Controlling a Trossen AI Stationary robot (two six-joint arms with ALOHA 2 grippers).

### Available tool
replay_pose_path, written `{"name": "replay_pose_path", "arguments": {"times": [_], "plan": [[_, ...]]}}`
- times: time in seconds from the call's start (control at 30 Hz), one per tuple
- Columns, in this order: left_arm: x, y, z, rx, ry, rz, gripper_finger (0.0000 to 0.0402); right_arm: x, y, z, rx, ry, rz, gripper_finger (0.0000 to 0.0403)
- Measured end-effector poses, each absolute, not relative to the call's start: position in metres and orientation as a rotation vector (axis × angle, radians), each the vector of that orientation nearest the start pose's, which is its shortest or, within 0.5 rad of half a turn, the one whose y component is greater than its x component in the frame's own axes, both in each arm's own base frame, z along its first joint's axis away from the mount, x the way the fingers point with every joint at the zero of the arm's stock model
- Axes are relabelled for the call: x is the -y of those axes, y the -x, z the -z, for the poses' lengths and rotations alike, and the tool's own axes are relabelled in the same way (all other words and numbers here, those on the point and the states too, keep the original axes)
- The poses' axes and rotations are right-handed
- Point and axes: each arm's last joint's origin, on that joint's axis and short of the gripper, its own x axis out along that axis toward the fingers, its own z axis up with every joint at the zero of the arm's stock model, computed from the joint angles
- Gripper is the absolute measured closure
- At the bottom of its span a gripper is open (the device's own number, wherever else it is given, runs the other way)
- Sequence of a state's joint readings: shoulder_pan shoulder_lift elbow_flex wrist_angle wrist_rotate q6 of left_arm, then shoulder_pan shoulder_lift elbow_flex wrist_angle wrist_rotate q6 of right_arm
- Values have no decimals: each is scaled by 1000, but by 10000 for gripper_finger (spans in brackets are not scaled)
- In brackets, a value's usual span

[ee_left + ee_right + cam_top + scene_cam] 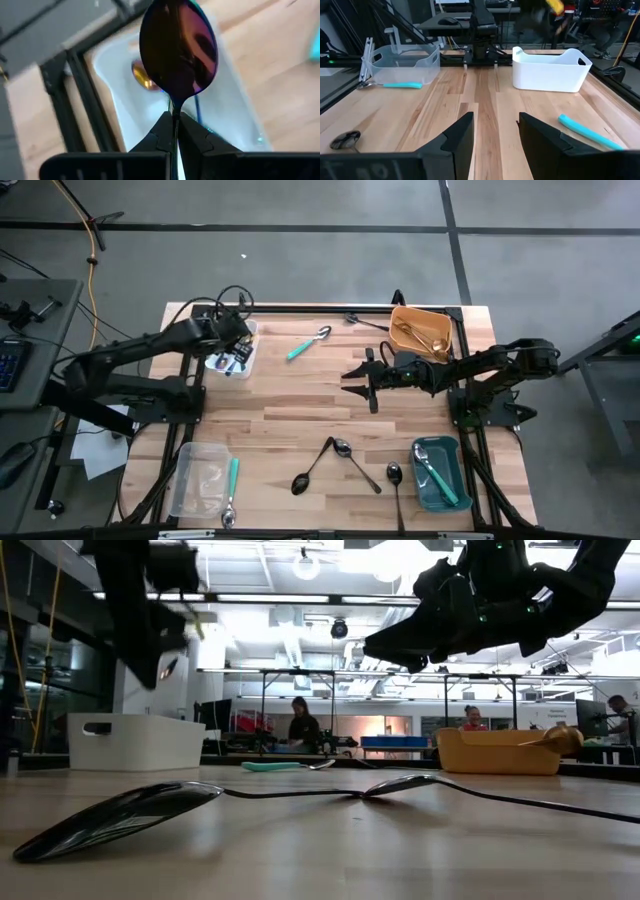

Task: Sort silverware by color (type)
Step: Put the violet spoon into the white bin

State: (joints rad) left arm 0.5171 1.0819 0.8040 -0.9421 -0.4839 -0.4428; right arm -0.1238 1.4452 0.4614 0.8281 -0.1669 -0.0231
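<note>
My left gripper [174, 131] is over the white bin [236, 352] at the table's far left, shut on an iridescent rainbow spoon [178, 47]. More iridescent pieces [143, 76] lie inside that bin. My right gripper [358, 381] hovers open above the middle of the table, right of centre, touching nothing. On the table lie a teal-handled spoon [308, 343] and three black spoons [313, 467] [356, 462] [396, 481]. Gold pieces sit in the orange bin [420, 330], and a teal-handled spoon [437, 473] lies in the teal bin. My left gripper pinches the rainbow spoon's handle just behind the bowl [174, 111] between its two fingertips. The bowl [178, 47] sticks out beyond the fingers. The spoon is lifted clear above the white bin [232, 112].
A clear bin [198, 480] stands at the near left corner with a teal-handled spoon [232, 482] beside it. A black utensil [366, 321] lies near the far edge, left of the orange bin. Bare wood [280, 405] shows mid-table. People work in the room behind [302, 725].
</note>
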Motion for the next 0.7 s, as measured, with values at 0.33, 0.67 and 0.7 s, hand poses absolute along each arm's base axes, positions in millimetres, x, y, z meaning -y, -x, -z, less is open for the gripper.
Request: {"name": "replay_pose_path", "arguments": {"times": [0.33,0.67,0.7], "plan": [[-128,-149,-195,-1076,460,-1080,398,28,-266,-181,-145,5,-42,252],[-139,-160,-160,-1268,488,-1037,370,29,-266,-180,-155,1,-38,252],[-140,-160,-160,-1271,488,-1038,361,29,-266,-179,-157,0,-38,252]]}}
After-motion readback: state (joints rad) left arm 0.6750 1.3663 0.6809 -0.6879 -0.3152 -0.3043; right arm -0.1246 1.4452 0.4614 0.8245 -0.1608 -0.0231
